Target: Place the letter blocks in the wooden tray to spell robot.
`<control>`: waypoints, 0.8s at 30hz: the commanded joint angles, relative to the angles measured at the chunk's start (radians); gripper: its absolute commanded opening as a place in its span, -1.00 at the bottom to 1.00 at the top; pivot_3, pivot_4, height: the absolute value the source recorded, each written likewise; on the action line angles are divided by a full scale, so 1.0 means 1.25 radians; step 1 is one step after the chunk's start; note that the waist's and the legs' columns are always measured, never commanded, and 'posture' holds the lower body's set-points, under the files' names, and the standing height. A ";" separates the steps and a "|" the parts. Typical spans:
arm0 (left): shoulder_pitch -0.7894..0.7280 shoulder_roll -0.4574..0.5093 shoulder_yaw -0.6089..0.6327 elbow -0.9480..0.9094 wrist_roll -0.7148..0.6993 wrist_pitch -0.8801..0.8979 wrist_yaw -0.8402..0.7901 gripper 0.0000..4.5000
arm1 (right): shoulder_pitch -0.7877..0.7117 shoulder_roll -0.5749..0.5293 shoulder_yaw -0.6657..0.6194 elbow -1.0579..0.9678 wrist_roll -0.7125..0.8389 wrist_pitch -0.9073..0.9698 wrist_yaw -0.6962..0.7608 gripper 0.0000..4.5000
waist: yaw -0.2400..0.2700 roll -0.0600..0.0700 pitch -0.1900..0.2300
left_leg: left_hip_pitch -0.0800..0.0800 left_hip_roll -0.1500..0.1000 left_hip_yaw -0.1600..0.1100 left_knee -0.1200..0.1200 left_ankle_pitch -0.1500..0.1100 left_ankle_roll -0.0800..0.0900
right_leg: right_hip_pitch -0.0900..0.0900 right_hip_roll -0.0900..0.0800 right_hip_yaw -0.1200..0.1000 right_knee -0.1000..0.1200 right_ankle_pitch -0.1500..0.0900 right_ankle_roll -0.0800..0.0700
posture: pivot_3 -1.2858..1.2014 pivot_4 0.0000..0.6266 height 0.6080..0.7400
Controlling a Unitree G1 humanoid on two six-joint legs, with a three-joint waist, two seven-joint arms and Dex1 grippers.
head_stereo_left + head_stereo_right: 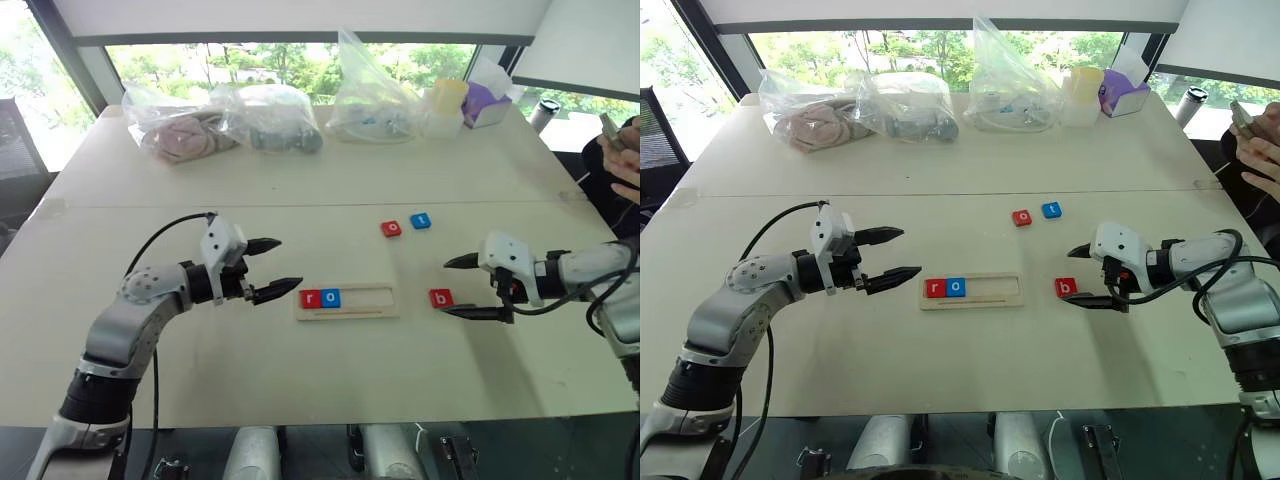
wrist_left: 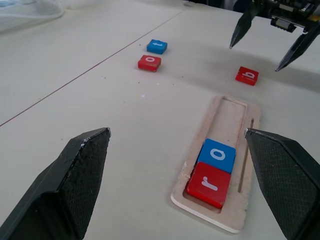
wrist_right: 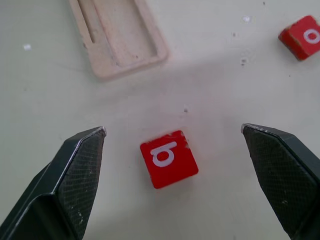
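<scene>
The wooden tray (image 1: 375, 300) lies flat in the middle of the table. A red "r" block (image 1: 310, 298) and a blue "o" block (image 1: 331, 297) fill its left end, and the other slots are bare. A red "b" block (image 1: 441, 298) lies on the table just right of the tray. Farther back sit a red "o" block (image 1: 391, 229) and a blue "t" block (image 1: 421, 221), side by side. My left gripper (image 1: 290, 262) hovers open just left of the tray. Over the "b" block my right gripper (image 3: 173, 129) stands open, one finger on each side, holding nothing.
Several clear plastic bags (image 1: 270, 115) with contents line the far edge, beside a pale cup (image 1: 448, 100) and a purple box (image 1: 485, 103). A person's hand (image 1: 625, 160) shows at the right edge. A seam (image 1: 300, 206) crosses the table behind the blocks.
</scene>
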 commanded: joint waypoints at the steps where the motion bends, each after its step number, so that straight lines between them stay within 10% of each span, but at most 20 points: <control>1: -0.001 0.007 0.011 -0.019 0.004 -0.022 -0.002 1.00 | -0.035 0.016 0.024 0.070 -0.030 -0.051 0.021 0.99 | 0.001 0.000 0.000 | 0.000 0.000 0.000 0.000 0.000 0.000 | 0.000 0.000 0.000 0.000 0.000 0.000 | 0.03 -0.52 1.00; 11: 0.007 0.011 0.018 -0.013 0.009 -0.031 -0.003 1.00 | -0.062 0.051 0.057 0.211 -0.083 -0.140 0.025 0.99 | 0.002 0.000 0.000 | 0.000 0.000 0.000 0.004 0.000 0.000 | 0.002 0.000 0.000 0.001 0.000 0.000 | 0.03 -0.52 1.00; 19: 0.017 0.011 0.021 -0.013 0.014 -0.040 0.000 1.00 | -0.055 0.058 0.034 0.131 -0.052 -0.120 0.014 -0.51 | 0.002 0.000 0.000 | 0.002 0.000 0.000 0.007 0.000 0.000 | 0.006 -0.001 0.000 0.001 0.000 0.000 | 0.03 -0.52 1.00; 24: 0.019 0.012 0.019 -0.010 0.013 -0.047 -0.004 1.00 | -0.087 0.075 0.051 -0.001 -0.037 -0.061 0.011 -0.50 | 0.000 0.001 0.000 | 0.002 0.000 0.000 0.007 0.000 0.000 | 0.006 -0.001 0.000 0.001 0.000 0.000 | 0.03 -0.52 1.00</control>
